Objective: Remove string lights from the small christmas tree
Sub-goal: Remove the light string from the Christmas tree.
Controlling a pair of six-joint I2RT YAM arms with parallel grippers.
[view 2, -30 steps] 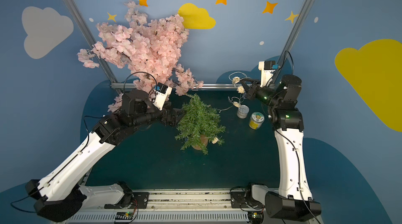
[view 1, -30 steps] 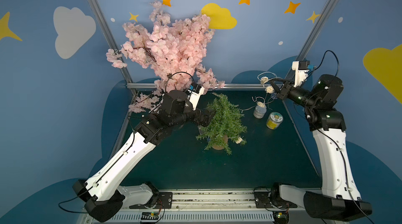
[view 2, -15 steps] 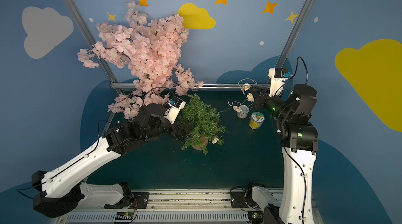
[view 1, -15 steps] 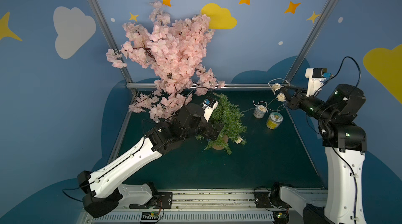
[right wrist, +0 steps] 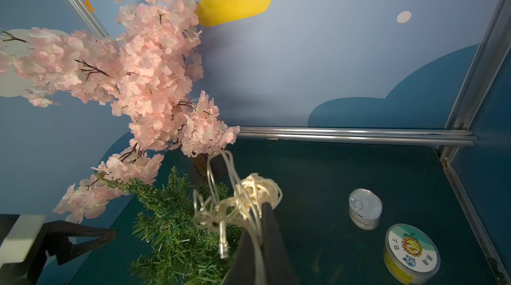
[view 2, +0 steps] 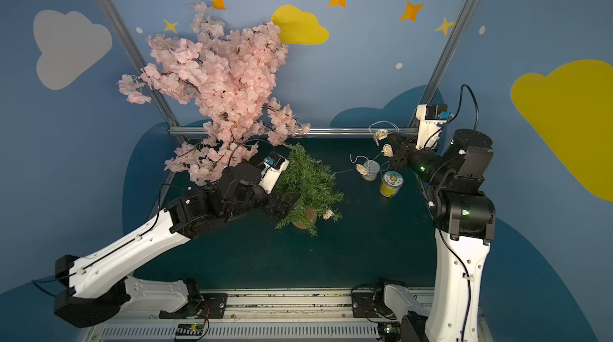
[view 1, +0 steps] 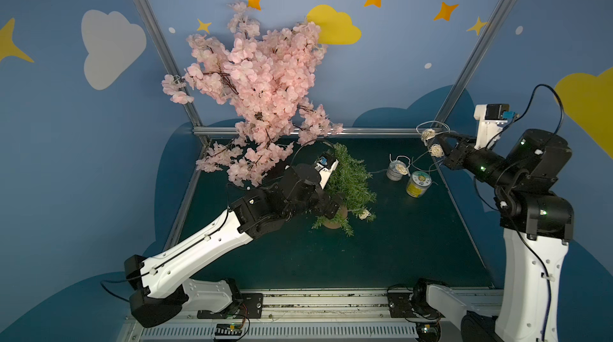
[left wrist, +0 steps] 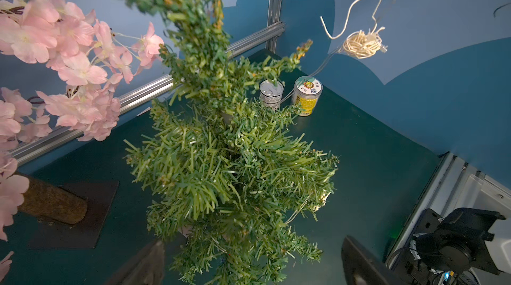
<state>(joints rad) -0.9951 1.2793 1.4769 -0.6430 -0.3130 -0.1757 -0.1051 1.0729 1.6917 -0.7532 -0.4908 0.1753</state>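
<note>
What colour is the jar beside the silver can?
Yellow jar, white-and-green lid; clearest in right wrist view.

Pink blossom tree (view 1: pixel 258 91) at back left corner, branches over dark green mat (view 1: pixel 365 257). Brown trunk (left wrist: pixel 52 203) on dark square plate (left wrist: pixel 96 214). Silver tin (right wrist: pixel 365 209) upright near back right, ring-pull lid shut. Yellow tub (right wrist: pixel 409 253) just beside, not touching, sunflower sticker on lid. Blue walls (view 1: pixel 66 158) with white and yellow clouds, orange stars. Metal frame bar (view 1: pixel 365 130) along back edge.
</note>
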